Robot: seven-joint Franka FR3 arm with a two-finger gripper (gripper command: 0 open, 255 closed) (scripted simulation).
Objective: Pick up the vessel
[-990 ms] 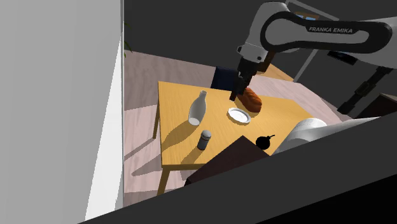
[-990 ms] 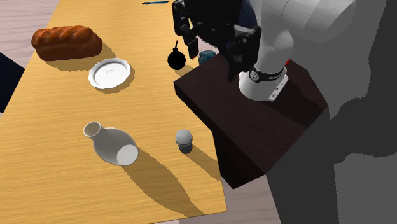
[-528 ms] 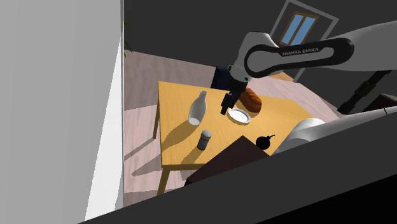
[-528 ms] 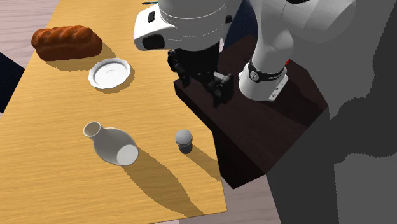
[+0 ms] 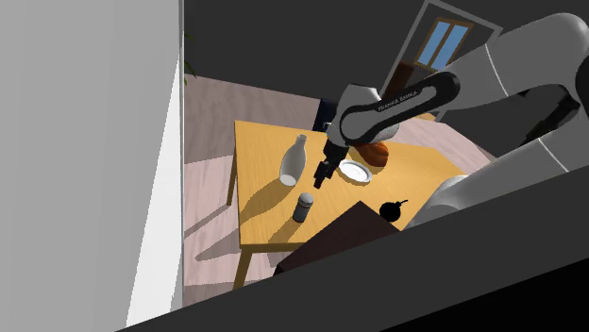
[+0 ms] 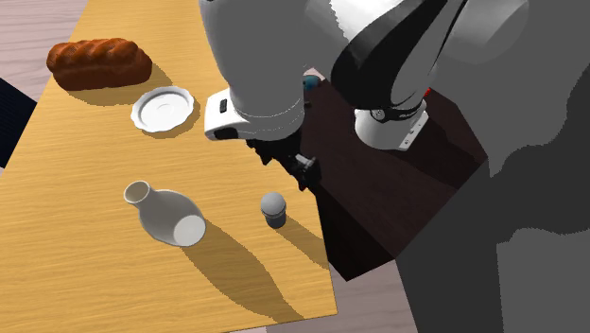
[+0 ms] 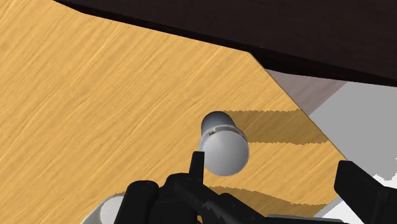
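Our gripper [image 5: 320, 176] hangs open, empty. We might grab the shaker [image 7: 222, 149] by the table's [image 5: 264, 203] edge, not the white vessel [image 5: 294, 162].

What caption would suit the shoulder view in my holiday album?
White robot arm, black gripper poised over a wooden table between a white vessel and a small plate.

Ahead of the black fingers [image 7: 357, 188]: a grey shaker [image 7: 222, 146] on a honey-yellow, wood-grained table [image 7: 95, 89]. Beside them is a pale patch, probably the white vessel [image 7: 109, 210].
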